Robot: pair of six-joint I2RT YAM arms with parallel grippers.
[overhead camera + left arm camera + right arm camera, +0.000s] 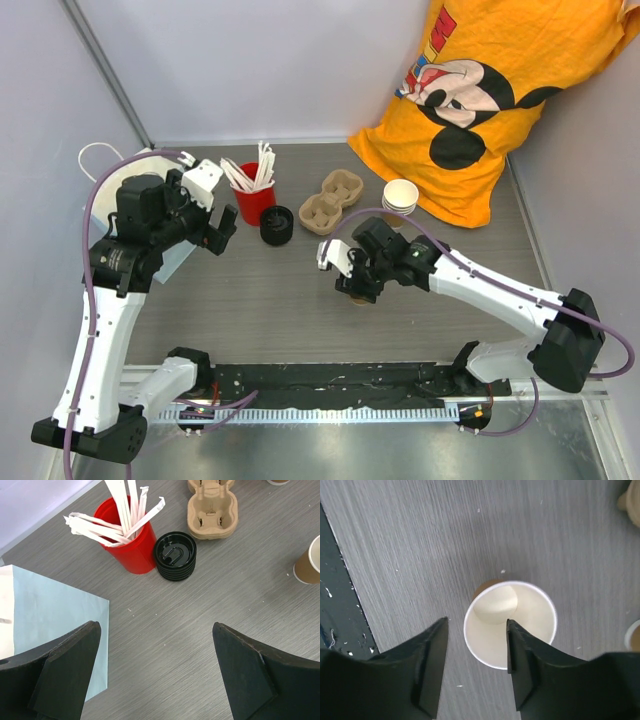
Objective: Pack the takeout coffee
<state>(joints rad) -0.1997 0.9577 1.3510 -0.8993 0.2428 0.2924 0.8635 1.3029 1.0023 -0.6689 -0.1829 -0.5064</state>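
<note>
The takeout coffee cup [515,615], brown kraft paper with a white inside, stands upright and lidless on the grey table; it also shows in the left wrist view [308,562] and barely under the gripper in the top view [357,298]. My right gripper [476,625] is open and straddles the cup's near rim, one finger inside and one outside with a gap to the wall. A stack of black lids [277,224] [175,556] stands beside the red cup. My left gripper [155,626] is open and empty above bare table near the lids.
A red cup of white sticks [254,198], a brown pulp carrier tray [330,202] and a stack of paper cups [401,196] stand at the back. A white and pale blue bag [50,610] lies at the left. An orange shirt [500,90] hangs at the back right.
</note>
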